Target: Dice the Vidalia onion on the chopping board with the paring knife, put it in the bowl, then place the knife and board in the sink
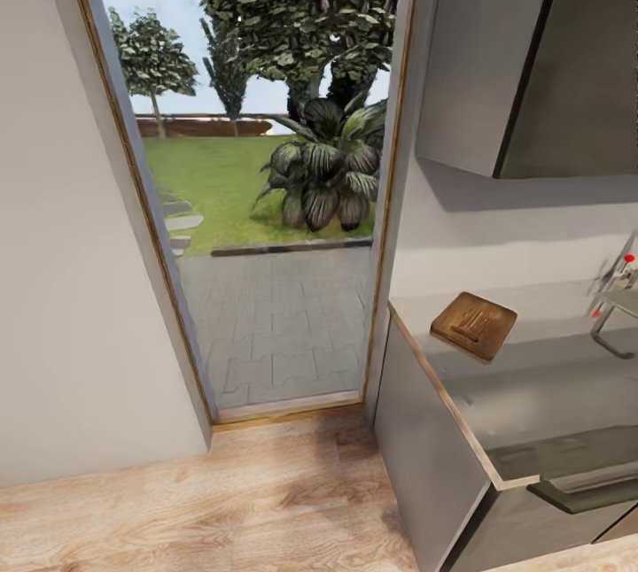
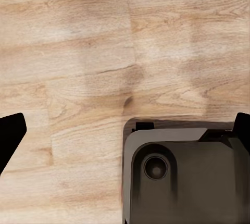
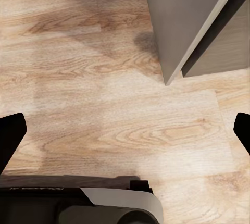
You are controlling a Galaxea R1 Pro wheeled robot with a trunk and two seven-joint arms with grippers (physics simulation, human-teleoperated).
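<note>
The dark brown chopping board [image 1: 474, 325] lies on the grey countertop [image 1: 532, 395] near its left end, with faint marks on top that I cannot make out. At the right edge stands the chrome tap [image 1: 618, 296] with red knobs; the sink basin is cut off there. Onion, paring knife and bowl are out of view. In the left wrist view my left gripper [image 2: 126, 133] hangs open over the wood floor, its black fingertips [image 2: 10, 135] wide apart. My right gripper [image 3: 126, 133] is likewise open above the floor, holding nothing.
An open doorway [image 1: 266, 200] straight ahead leads to a paved garden. A pale wall [image 1: 71, 289] stands left and a grey upper cabinet [image 1: 532, 50] hangs right. Dark cabinet fronts [image 1: 425, 448] drop to the floor [image 1: 221, 501]. My base [image 2: 182, 177] and a cabinet corner [image 3: 187, 21] lie below the grippers.
</note>
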